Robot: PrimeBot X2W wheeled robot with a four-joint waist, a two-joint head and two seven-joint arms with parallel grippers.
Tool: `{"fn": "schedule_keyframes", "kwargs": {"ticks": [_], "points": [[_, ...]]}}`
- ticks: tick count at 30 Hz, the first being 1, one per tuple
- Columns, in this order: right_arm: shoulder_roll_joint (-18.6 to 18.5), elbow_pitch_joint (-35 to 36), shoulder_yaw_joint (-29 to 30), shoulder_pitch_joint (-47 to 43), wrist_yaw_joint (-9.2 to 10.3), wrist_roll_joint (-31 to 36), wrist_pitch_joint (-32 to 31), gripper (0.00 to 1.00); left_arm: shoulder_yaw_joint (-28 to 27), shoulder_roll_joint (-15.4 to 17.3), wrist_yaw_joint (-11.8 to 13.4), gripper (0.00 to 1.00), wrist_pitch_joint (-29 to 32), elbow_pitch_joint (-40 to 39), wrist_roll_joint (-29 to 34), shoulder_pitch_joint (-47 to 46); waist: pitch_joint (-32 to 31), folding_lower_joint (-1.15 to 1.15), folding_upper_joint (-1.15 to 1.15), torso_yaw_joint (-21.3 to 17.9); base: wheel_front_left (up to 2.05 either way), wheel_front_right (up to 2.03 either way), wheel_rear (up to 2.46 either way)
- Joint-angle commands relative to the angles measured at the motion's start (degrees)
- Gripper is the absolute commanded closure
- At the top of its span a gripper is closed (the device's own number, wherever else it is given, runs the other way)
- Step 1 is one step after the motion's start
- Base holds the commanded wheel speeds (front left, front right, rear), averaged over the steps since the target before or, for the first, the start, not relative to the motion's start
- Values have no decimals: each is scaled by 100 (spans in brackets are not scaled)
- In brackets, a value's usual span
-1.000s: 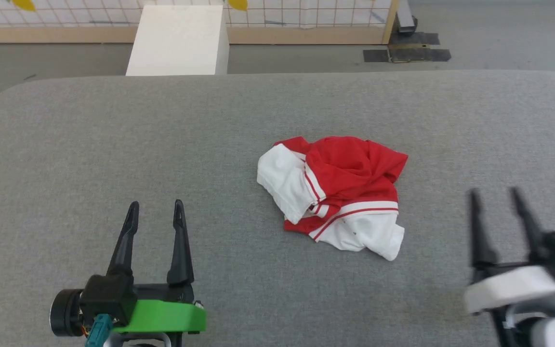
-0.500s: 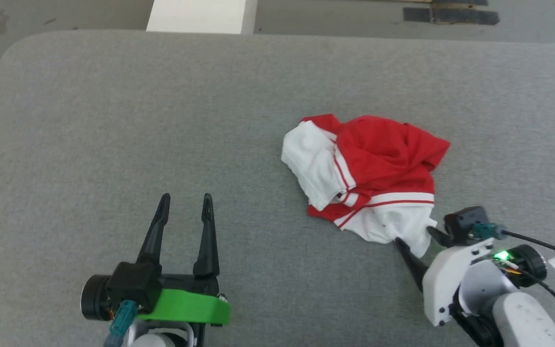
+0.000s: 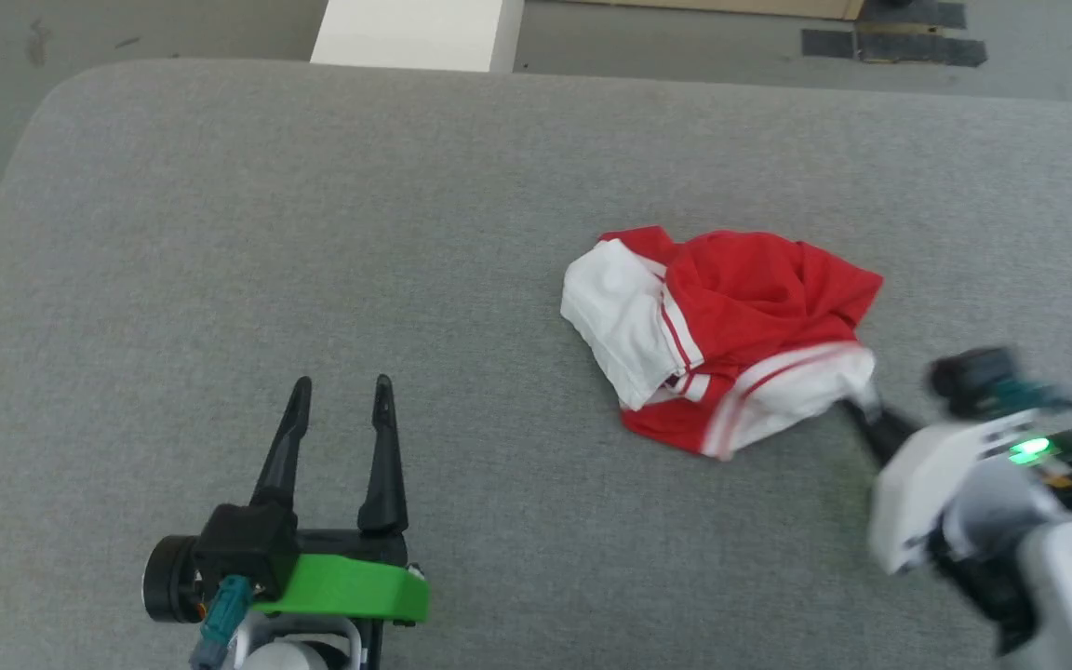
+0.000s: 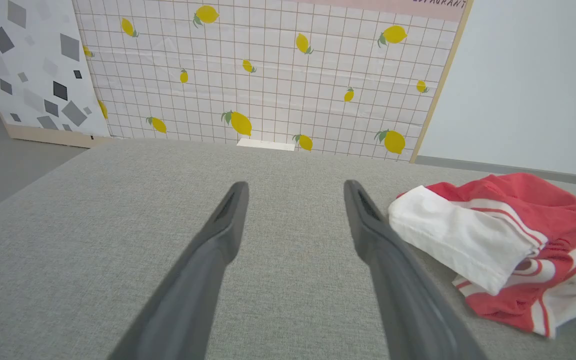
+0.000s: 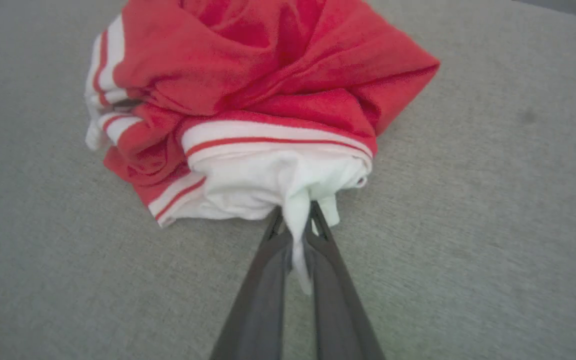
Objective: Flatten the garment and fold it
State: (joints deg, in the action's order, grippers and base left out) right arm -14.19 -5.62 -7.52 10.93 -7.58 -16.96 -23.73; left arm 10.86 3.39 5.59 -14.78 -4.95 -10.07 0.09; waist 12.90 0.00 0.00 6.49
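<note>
right wrist view: your right gripper (image 5: 295, 220) is clamped on a white edge of the garment (image 5: 268, 75), crumpled mid-right on the grey pad (image 3: 313, 233). left gripper (image 3: 342, 381) is open. flattening looks barely begun, so pull that edge out next.

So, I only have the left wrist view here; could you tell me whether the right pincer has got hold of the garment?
Observer: Yes. The right pincer is shut on a pinch of white cloth at the near edge of the garment.
Operator: Thank you. Which part is that, please?
Observer: It sits just below a red-and-white striped band, so probably a sleeve; I cannot tell which one.
Operator: And is anything spread flat?
Observer: No. In the head view the garment is one crumpled heap on the grey surface, with a red corner poking out on its right.
</note>
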Motion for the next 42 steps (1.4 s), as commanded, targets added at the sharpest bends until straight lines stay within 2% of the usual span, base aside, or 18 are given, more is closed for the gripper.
{"fn": "schedule_keyframes", "kwargs": {"ticks": [1, 7, 12, 14, 15, 16, 17, 22, 26, 30, 35, 42], "points": [[-86, 172, 261, 69, 9, -66, -36, 100, -42, -36, -26, 0, -21, 3, 12, 54, -99, 0, 0, -105, 0, 0, 0], [-270, 730, 1707, -385, 9, -135, -466, 100, -114, -43, -99, 0, -21, -28, 21, 148, -132, 0, 0, -170, 0, 0, 0], [-240, 773, 2869, -928, 9, 443, -762, 100, -123, -47, -166, 0, -21, -3, 48, 132, -76, 0, 0, -109, 0, 0, 0], [-234, 654, 3090, -1047, 9, 739, -749, 100, -116, -47, -179, 0, -21, 27, 62, 130, -51, 0, 0, -79, 0, 0, 0], [-188, 579, 3189, -1035, 9, 838, -662, 87, -113, -48, -187, 0, -21, 42, 68, 127, -43, 0, 0, -72, 0, 0, 0], [-135, 516, 3271, -993, 9, 918, -559, 41, -113, -48, -191, 0, -22, 50, 71, 124, -37, 0, 0, -69, 0, 0, 0], [-88, 423, 3305, -946, 9, 1032, -453, 0, -116, -48, -192, 0, -22, 59, 72, 121, -34, 0, 0, -68, 0, 0, 0], [97, 313, 3052, -611, 9, 1097, -65, 0, -109, -50, -194, 0, -22, 120, 61, 127, -83, 0, 0, -86, 0, 0, 0], [48, 665, 2662, -326, 9, 937, 86, 0, -80, -50, -181, 0, -22, 137, 22, 124, -126, 0, 0, -96, 0, 0, 0], [-120, 1064, 1949, -178, 9, 570, -184, 0, -27, -50, -160, 0, -22, 139, -22, 97, -134, 0, 0, -64, 0, 0, 0], [-391, 1489, 941, -179, 9, -29, -814, 0, 21, -51, -131, 0, -22, 123, -90, 72, -62, 0, 0, 37, 0, 0, 0], [-839, 1131, 26, 8, 9, -152, -934, 0, 90, -51, -110, 0, -22, 118, -143, -9, 129, 0, 0, 254, 0, 0, 0]]}}
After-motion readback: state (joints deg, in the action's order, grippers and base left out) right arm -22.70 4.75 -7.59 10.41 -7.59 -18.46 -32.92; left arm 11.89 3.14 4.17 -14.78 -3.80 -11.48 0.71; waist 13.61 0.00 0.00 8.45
